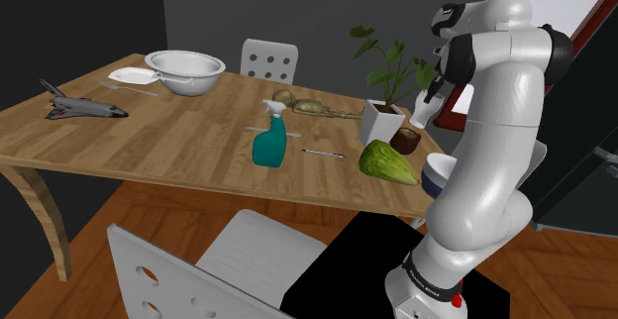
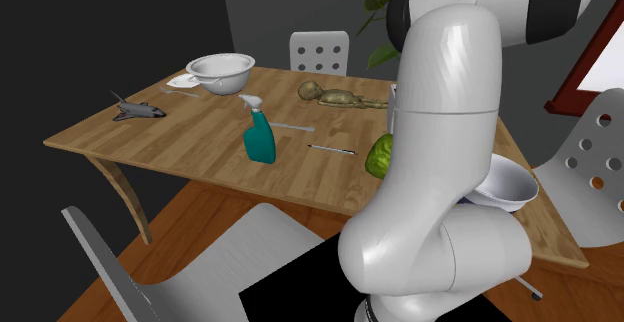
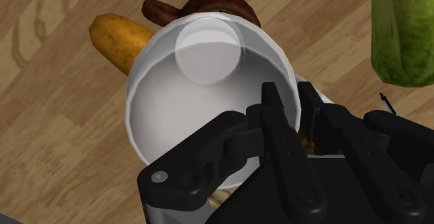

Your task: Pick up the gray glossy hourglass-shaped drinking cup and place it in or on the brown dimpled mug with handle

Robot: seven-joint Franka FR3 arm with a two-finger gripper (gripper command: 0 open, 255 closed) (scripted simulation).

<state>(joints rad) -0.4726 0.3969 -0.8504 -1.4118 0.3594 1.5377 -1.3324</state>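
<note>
— Wooden table [image 1: 178, 129] is taking up the middle of a dark-walled room, and the arm is leaning over the table edge nearest its stand. Where is the cup sitting?

— Not sitting. The pale grey glossy cup [image 3: 202, 97] is hanging clear above the table, pinched by the black gripper [image 3: 295, 99]. One finger is going inside the mouth, the other is pressing outside, and the wall is clamped between them. The brown mug [image 3: 205, 3] is peeking out from under it on the side away from the fingers, near that table edge, just beside the white planter [image 1: 381, 121] and the green lettuce [image 1: 388, 161].

— How is it handling, you reckon?

— I'm judging it light, stiff, thin-walled and empty. It's glossy, so I'm expecting it to be slippery, and a one-sided rim pinch is leaving it free to tilt. The narrow waist would be giving a surer hold, though the rim grip is keeping the base free for the mug.

— Fragile?

— Possibly. I'm guessing a slow lowering is suiting it.
</note>
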